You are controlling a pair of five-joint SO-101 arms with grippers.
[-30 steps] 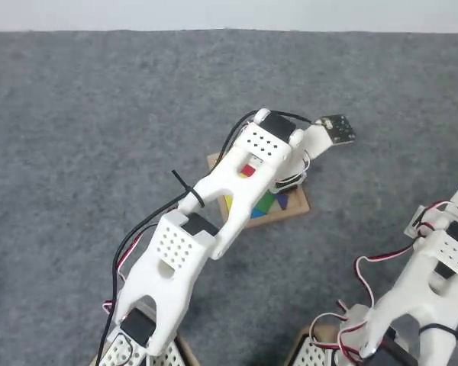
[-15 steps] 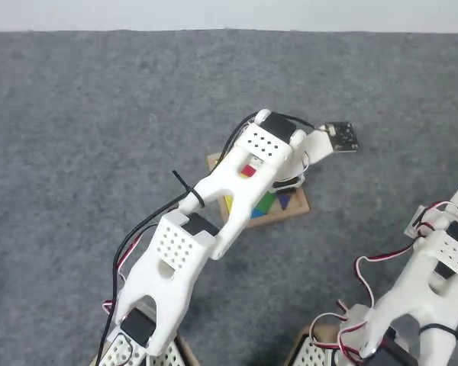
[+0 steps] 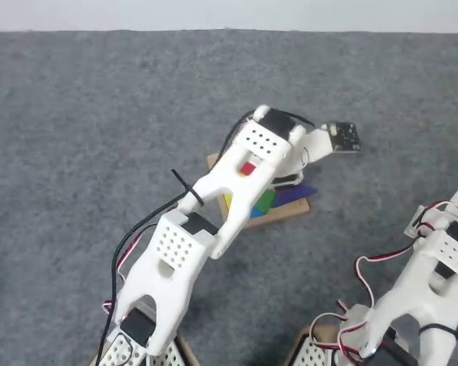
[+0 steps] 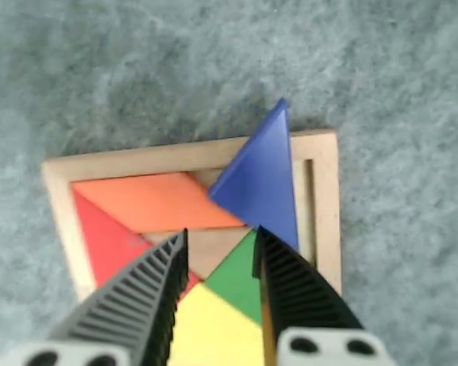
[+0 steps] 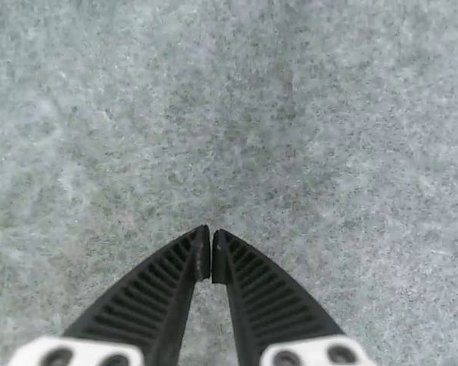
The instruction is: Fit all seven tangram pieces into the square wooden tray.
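Observation:
The square wooden tray (image 4: 175,152) lies on grey carpet and holds an orange piece (image 4: 156,202), a red piece (image 4: 107,240), a green piece (image 4: 237,274) and a yellow piece (image 4: 210,328). A blue triangle (image 4: 259,171) lies tilted, one corner poking over the tray's rim. My left gripper (image 4: 220,240) hovers open just above the tray, over a bare wooden gap, with the blue triangle right by one fingertip. In the high view the left arm covers most of the tray (image 3: 286,213), and the blue triangle (image 3: 296,195) juts past its right edge. My right gripper (image 5: 211,255) is shut over bare carpet.
Grey carpet (image 3: 99,114) surrounds the tray on all sides. The right arm (image 3: 431,282) stands at the lower right, well away from the tray. The arm bases sit at the near edge.
The blue triangle has shifted from lying low in the tray to sticking out over its right rim. The left wrist has turned slightly. The right arm has kept still.

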